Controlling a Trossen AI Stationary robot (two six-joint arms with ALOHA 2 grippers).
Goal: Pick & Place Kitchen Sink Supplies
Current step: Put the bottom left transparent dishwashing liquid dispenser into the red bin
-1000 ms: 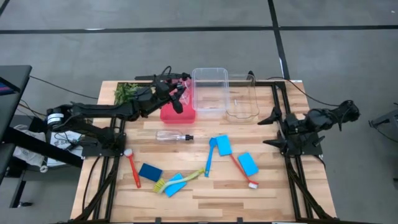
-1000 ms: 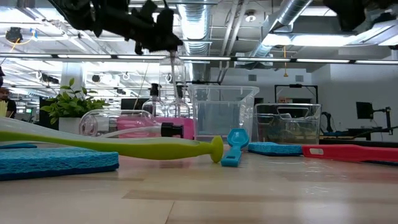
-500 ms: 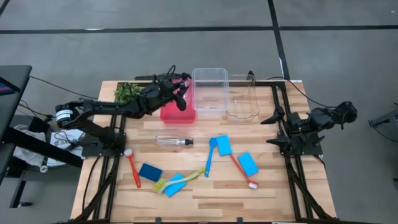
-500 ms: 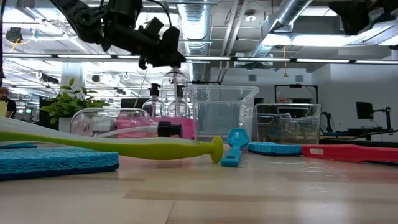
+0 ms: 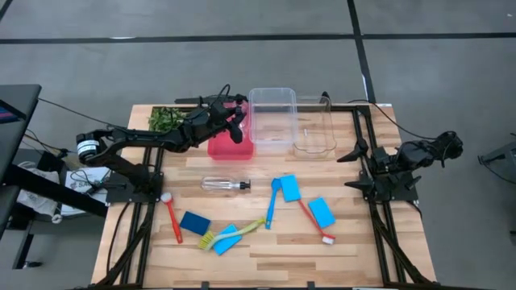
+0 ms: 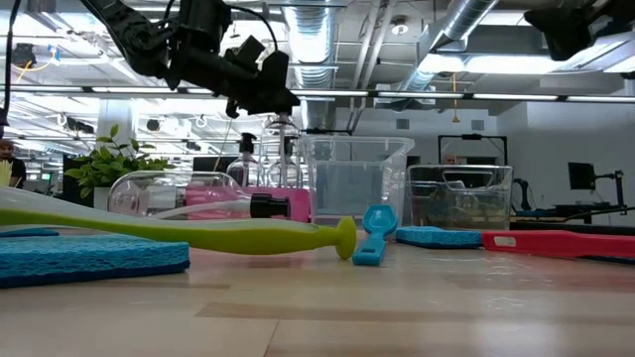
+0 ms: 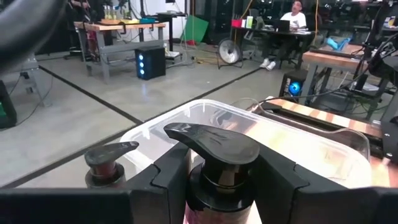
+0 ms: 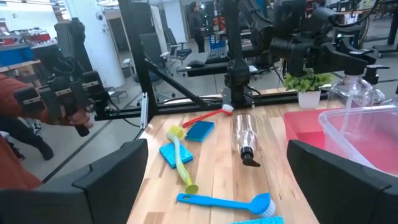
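Observation:
My left gripper [image 5: 235, 127] reaches over the red tray [image 5: 219, 148] at the far side, shut on a clear pump bottle [image 6: 283, 159] with a black pump head [image 7: 211, 142]. A second pump bottle [image 7: 109, 160] stands beside it in the tray. Another clear bottle [image 5: 226, 184] lies on its side mid-table. Blue sponges [image 5: 195, 222] [image 5: 290, 188] [image 5: 321, 212], red brushes [image 5: 172, 217] [image 5: 314, 221], a blue brush [image 5: 272, 201] and a yellow-green brush [image 5: 234, 232] lie flat on the near half. My right gripper [image 5: 355, 167] waits open at the right edge. My left gripper pinches the pump bottle by its black collar [image 7: 217, 190] just under the pump head, one finger [image 7: 171, 177] on each side. The fingers slant down from the table's left. The bottle hangs upright below them inside the red tray; the tray wall hides its base.
Two clear plastic bins [image 5: 272, 119] [image 5: 314, 125] stand to the right of the red tray at the far edge. A leafy green plant [image 5: 164, 119] sits at the far left corner. Bare wood shows along the near edge [image 5: 266, 266].
My left gripper has come down toward the red tray, and the upright pump bottle it holds has been lowered next to the second pump bottle. The bottle lying mid-table has rolled a little toward the near edge.

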